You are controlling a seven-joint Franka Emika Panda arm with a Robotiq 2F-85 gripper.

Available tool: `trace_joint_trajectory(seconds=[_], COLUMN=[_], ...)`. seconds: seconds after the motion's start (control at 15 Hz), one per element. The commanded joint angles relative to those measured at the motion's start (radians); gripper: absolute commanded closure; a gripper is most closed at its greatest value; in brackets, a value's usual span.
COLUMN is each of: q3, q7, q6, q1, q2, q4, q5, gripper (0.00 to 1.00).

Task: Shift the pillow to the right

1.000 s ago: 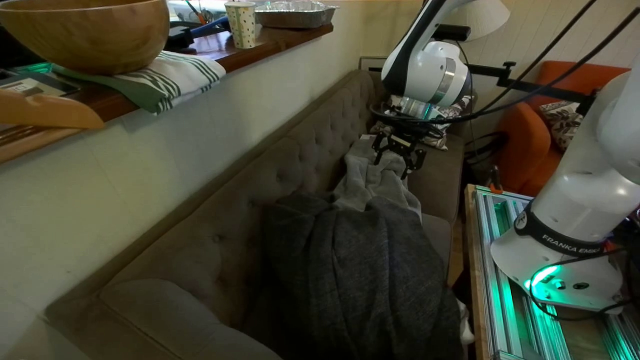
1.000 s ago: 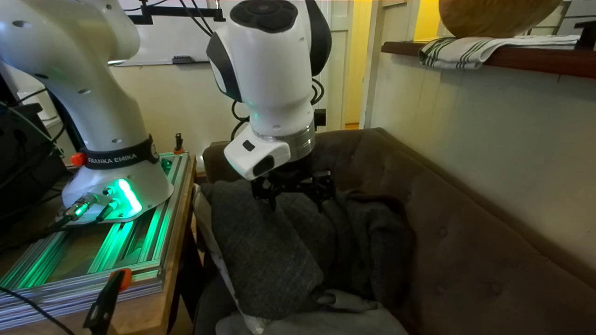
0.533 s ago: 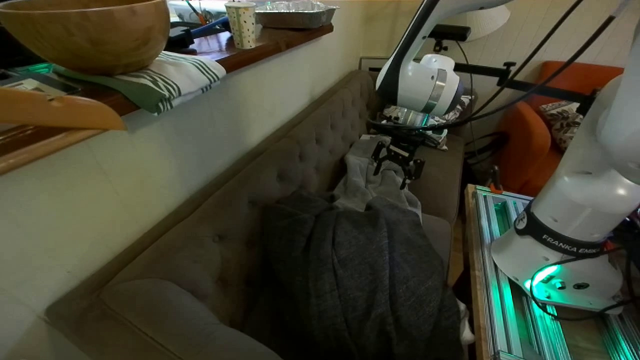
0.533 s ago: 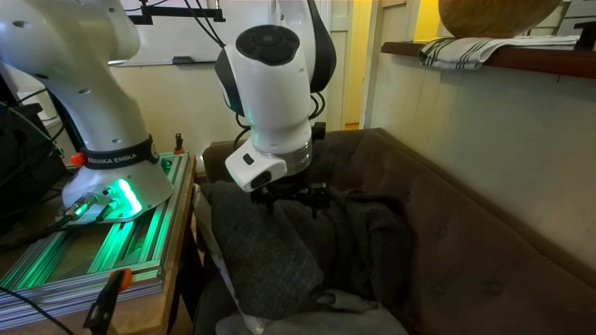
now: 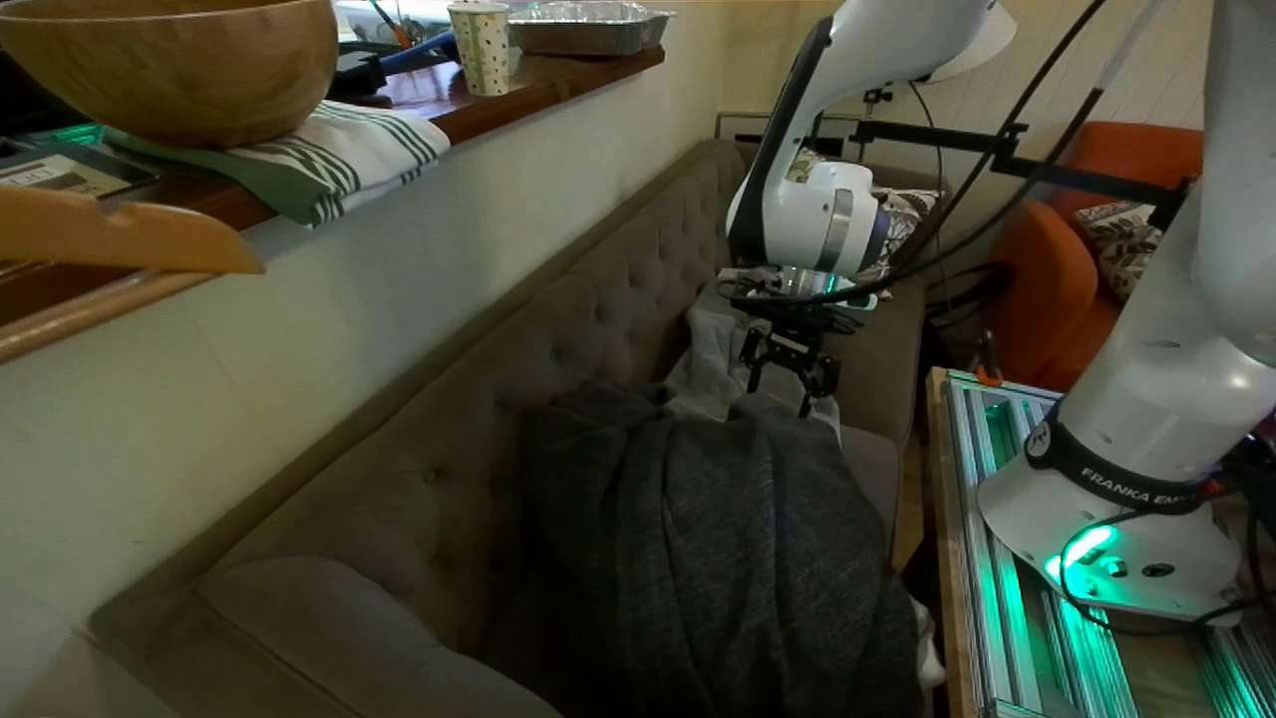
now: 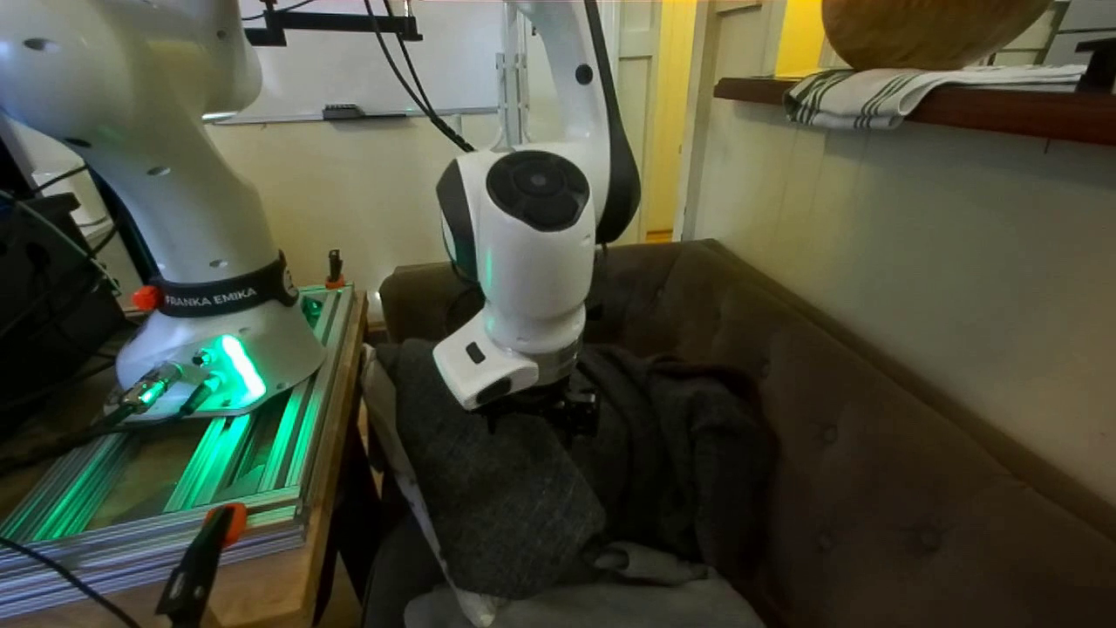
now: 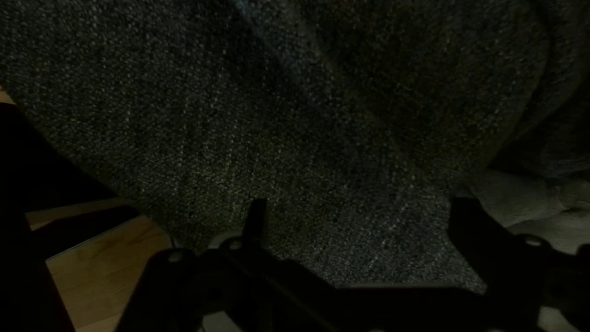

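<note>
The off-white pillow shows only as a pale edge and corner (image 6: 479, 607) under the dark grey blanket (image 6: 506, 523); a small white bit also shows at the blanket's edge (image 5: 928, 653). The rest of the pillow is hidden. The dark grey blanket lies rumpled on the sofa and fills most of the wrist view (image 7: 230, 138). My gripper (image 5: 780, 401) is open, fingers pointing down, above the blanket's end near the light grey cloth. In the wrist view my gripper (image 7: 359, 205) has its fingers wide apart with nothing between them. Contact with the blanket cannot be told.
A light grey cloth (image 5: 713, 364) lies beyond the blanket. The tufted sofa back (image 5: 598, 299) runs along the wall. The robot's table edge (image 6: 336, 419) borders the sofa. A leaf-print pillow (image 5: 902, 214) lies at the sofa's far end. A wooden bowl (image 5: 179, 70) stands on the ledge.
My gripper has moved down and closer to the dark grey blanket, still open. The blanket and pillow edge have not visibly moved.
</note>
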Motion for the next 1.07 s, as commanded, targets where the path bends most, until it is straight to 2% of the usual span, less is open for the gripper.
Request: trace_joint_trajectory(seconds=[0.0,0.47,0.53,0.6,0.67,0.87,1.0], q3=[0.024,0.064,0.092,0.102,0.116,0.150,0.151], q7=[-0.067,-0.106,-0.109,-0.111,-0.115,-0.111,-0.091], q6=[0.000,0.084,0.113,0.137,0.166,0.207,0.188], q1=[-0.009,0.028,0.009,0.013,0.013,0.005,0.002], q2=[0.109,0.236,0.249,0.266,0.281,0.300,0.258], q4=[0.073,0.135,0.140,0.147,0.153,0.160,0.133], q5=[0.070,0.162,0.169,0.179,0.192,0.206,0.197], gripper=[0.00,0.00,0.00,0.25,0.26,0.48,0.62])
